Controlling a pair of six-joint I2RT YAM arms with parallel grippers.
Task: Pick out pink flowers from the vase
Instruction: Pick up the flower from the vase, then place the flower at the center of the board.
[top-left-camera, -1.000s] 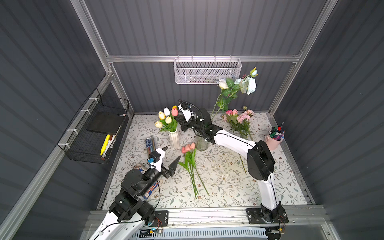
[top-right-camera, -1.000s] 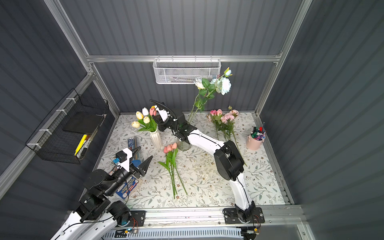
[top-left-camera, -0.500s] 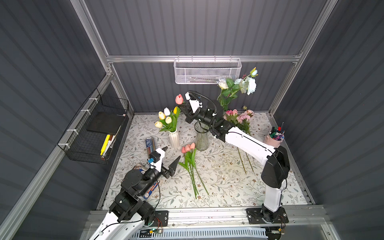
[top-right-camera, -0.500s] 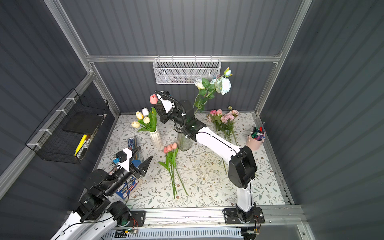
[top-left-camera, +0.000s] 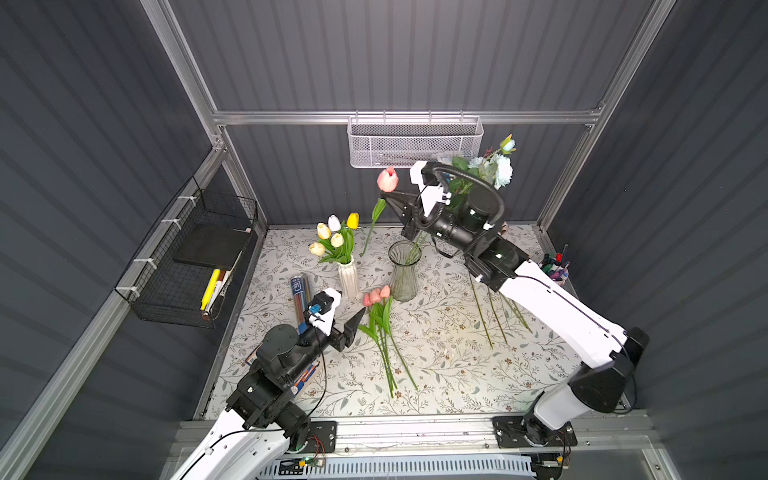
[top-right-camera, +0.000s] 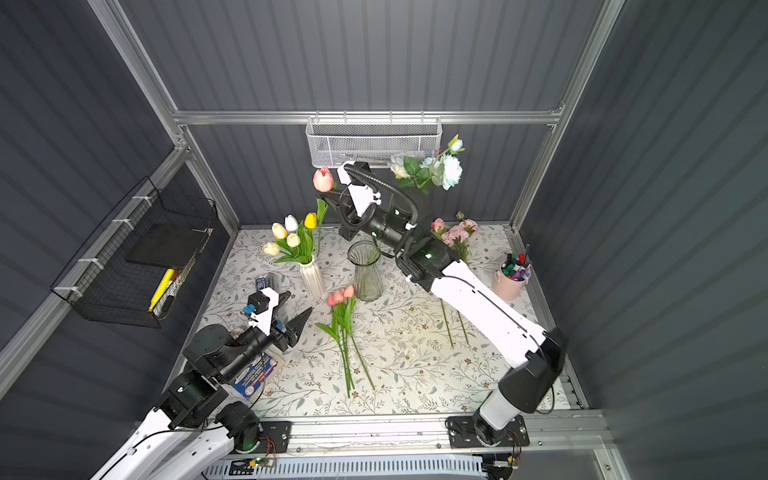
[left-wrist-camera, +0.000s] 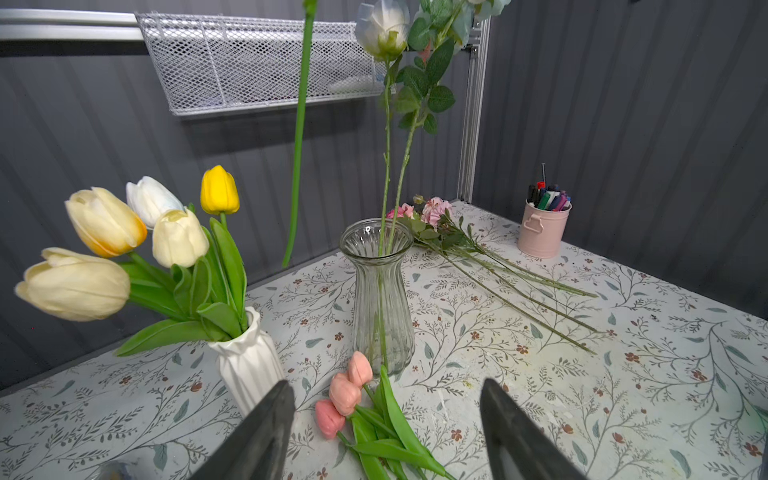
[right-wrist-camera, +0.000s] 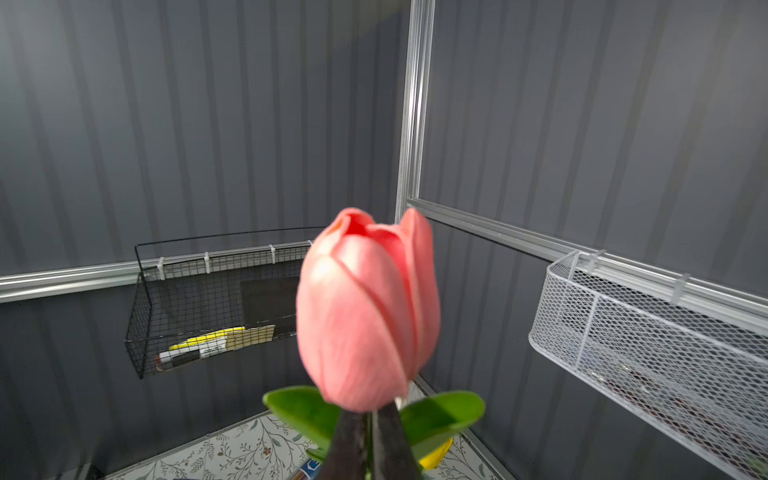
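My right gripper (top-left-camera: 389, 195) (top-right-camera: 328, 193) (right-wrist-camera: 370, 415) is shut on the stem just under a coral-pink tulip (top-left-camera: 387, 179) (top-right-camera: 323, 179) (right-wrist-camera: 368, 307). It holds the tulip high near the back wall, with the stem (left-wrist-camera: 296, 166) hanging free left of the clear glass vase (top-left-camera: 404, 270) (top-right-camera: 365, 270) (left-wrist-camera: 380, 299). White and pale blue roses (top-left-camera: 498, 170) (top-right-camera: 449, 170) stand in that vase. Three pink tulips (top-left-camera: 376, 296) (top-right-camera: 340, 296) (left-wrist-camera: 345, 395) lie in front of it. Pink roses (top-right-camera: 457, 232) (left-wrist-camera: 432, 208) lie at the back right. My left gripper (top-left-camera: 347, 309) (top-right-camera: 295, 309) (left-wrist-camera: 386, 384) is open and empty, well above the table, left of the lying tulips.
A white vase (top-left-camera: 348, 280) (top-right-camera: 312, 278) (left-wrist-camera: 249, 361) of yellow and white tulips stands left of the glass one. A pink pen cup (top-left-camera: 555, 270) (left-wrist-camera: 542, 230) sits far right. A black wire basket (top-left-camera: 195, 266) hangs on the left wall and a white mesh basket (top-left-camera: 413, 141) on the back wall.
My right gripper has risen and drawn the pink tulip up out of the white vase. The left arm has stayed where it was.
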